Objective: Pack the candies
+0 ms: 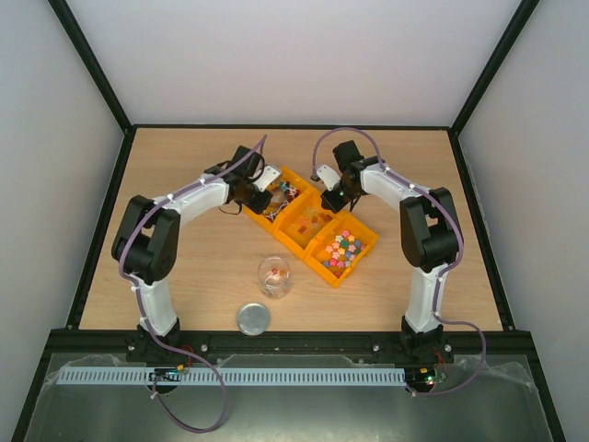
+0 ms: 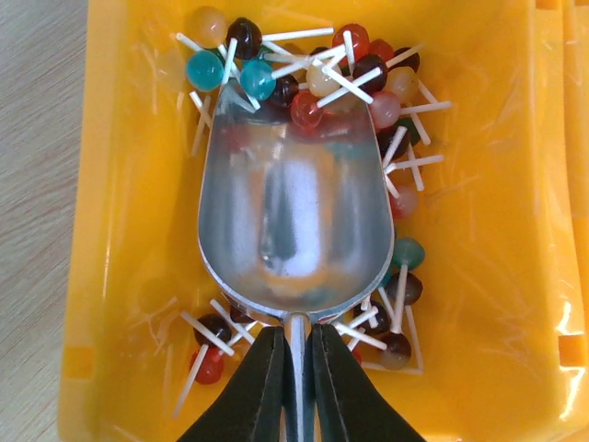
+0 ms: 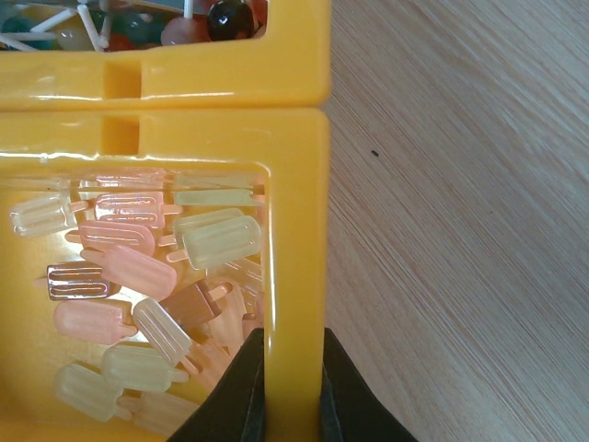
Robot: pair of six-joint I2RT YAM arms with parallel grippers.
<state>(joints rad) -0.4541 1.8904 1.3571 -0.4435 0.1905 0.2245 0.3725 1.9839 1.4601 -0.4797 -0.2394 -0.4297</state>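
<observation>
The candies (image 2: pixel 313 83) are small round lollipops on white sticks, red, dark, teal and pale, lying in the yellow bin (image 2: pixel 120 230) at the far end of a row of three (image 1: pixel 281 198). My left gripper (image 2: pixel 296 336) is shut on the thin handle of a metal scoop (image 2: pixel 294 212). The scoop's bowl is empty and lies low inside that bin, its tip against the heap of candies. My right gripper (image 3: pixel 293 345) is shut on the wall of the middle yellow bin (image 3: pixel 296 230), one finger inside and one outside.
The middle bin holds pale popsicle-shaped sweets (image 3: pixel 138 276). The nearest bin (image 1: pixel 342 250) holds multicoloured star-shaped pieces. A clear glass jar (image 1: pixel 274 276) stands in front of the bins, with a round metal lid (image 1: pixel 254 319) near the table's front edge.
</observation>
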